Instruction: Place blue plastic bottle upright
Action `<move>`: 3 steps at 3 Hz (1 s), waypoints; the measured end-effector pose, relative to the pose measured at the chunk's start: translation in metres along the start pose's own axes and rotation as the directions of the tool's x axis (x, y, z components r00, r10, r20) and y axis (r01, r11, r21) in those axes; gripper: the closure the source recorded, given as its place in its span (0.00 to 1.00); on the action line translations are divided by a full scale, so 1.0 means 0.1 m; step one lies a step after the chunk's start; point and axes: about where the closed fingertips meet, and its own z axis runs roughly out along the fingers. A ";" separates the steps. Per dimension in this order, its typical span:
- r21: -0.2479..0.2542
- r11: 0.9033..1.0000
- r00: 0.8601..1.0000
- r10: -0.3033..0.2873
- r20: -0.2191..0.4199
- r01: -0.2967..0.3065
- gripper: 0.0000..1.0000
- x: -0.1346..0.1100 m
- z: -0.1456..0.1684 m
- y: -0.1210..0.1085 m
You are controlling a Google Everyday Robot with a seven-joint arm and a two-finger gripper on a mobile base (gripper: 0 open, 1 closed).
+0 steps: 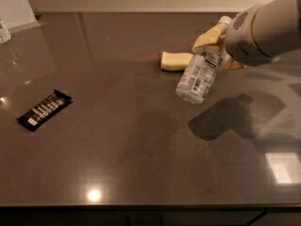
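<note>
While midair, hand (218, 51) round plastic bottle (196, 77)

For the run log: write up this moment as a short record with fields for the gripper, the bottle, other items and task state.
gripper: gripper at upper right, shut on the blue plastic bottle near its cap end
bottle pose: tilted, base toward lower left, cap toward upper right, held above the countertop
other items: yellow sponge lying just left of the gripper; black snack bar at far left
task state: bottle not yet standing upright on the countertop
</note>
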 end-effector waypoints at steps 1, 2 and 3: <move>0.046 0.999 0.997 -0.019 -0.070 0.023 1.00 0.15 -0.02 -0.12; 0.047 0.999 0.997 -0.018 -0.070 0.022 1.00 0.15 -0.02 -0.12; 0.055 0.994 0.993 -0.087 -0.079 0.091 1.00 0.15 -0.06 -0.14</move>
